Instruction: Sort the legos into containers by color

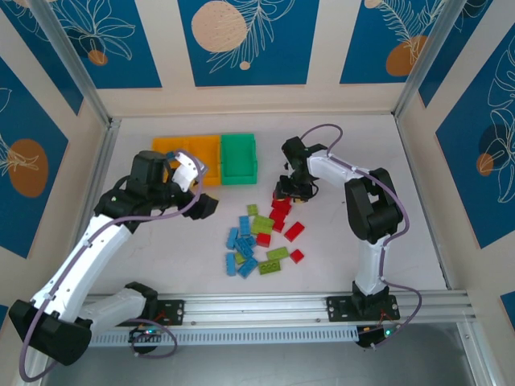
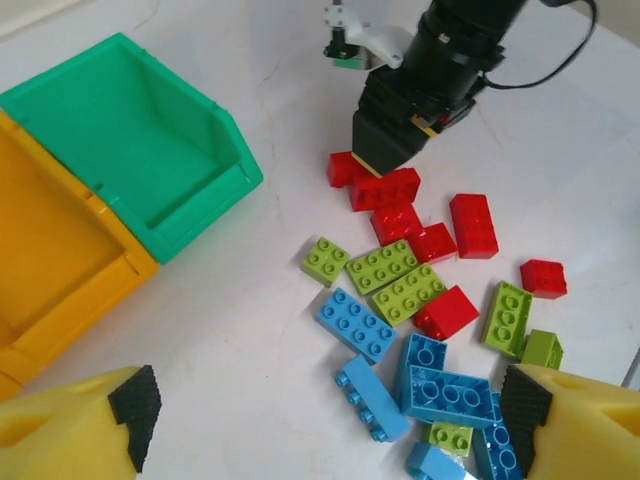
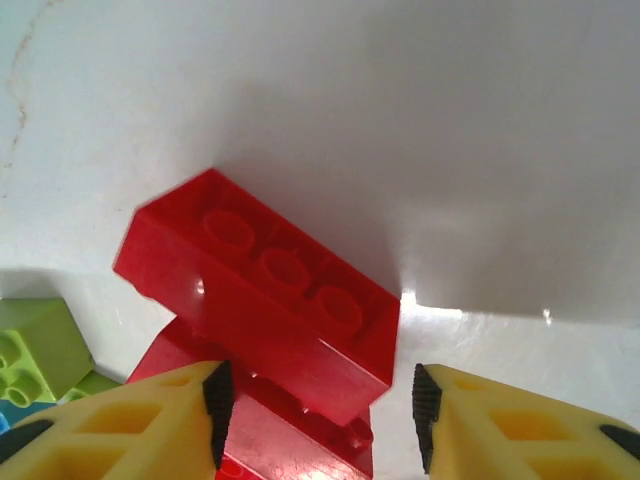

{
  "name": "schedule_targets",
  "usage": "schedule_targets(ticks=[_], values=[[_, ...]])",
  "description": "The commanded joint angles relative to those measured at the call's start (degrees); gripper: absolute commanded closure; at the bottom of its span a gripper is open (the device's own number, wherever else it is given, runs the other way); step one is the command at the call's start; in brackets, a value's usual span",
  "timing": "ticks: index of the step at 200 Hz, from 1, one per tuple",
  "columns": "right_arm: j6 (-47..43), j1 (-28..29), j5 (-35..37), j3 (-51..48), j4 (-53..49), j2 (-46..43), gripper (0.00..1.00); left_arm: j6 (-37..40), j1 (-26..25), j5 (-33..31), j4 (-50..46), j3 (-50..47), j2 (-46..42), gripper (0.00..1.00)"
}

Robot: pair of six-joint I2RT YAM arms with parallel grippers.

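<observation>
Our right fingers (image 3: 500,425) straddle a red brick (image 3: 260,290) skewed atop another on the table (image 3: 450,120) — pinched or not, we cannot tell. Caught off-centre, it could twist loose; our left fingers (image 2: 60,430) hang spread.

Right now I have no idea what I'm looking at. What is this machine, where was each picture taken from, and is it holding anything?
These are two robot arms bolted to a table. The overhead picture shows both: the left arm and the right arm. The other two pictures come from a camera on each wrist, so the yellow fingers there belong to that arm's own end effector. On the white table lie red, blue and green toy bricks, with two orange bins and a green bin behind. The left end effector is open and empty. The right end effector straddles a red brick; whether it is pinching it is unclear.
</observation>
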Motion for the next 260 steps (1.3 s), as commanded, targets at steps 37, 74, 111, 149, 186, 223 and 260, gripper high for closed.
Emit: schedule_targets(ticks=[37,74,111,149,186,223,260], values=[[-1.73,-1.89,-0.68,0.96,-0.39,1.50,0.51,4.62,-0.77,3.71,2.70,0.11,0.96,0.00],[-6.99,-1.26,-0.70,5.37,-0.67,3.87,0.27,3.35,-1.01,2.53,4.67,-1.21,1.23,0.00],[-10.81,-0.28,1.76,9.19,-0.17,8.60,0.30,2.28,-1.19,1.80,5.78,-2.45,1.16,0.00],[-9.56,-0.14,0.77,11.10,-0.65,9.78,0.58,1.51,-1.29,2.07,6.62,-3.68,0.67,0.00],[-6.80,-0.41,0.18,10.52,-0.17,4.08,0.82,0.16,-1.39,2.39,7.25,-4.71,-0.19,0.00],[-0.90,2.14,-4.53,7.48,10.35,-7.57,0.83,-6.34,-1.46,-1.69,9.55,-5.58,-1.19,0.00],[1.39,7.15,0.21,14.15,18.24,-3.99,0.83,-18.80,-1.44,-9.49,9.30,-5.76,1.94,0.00]])
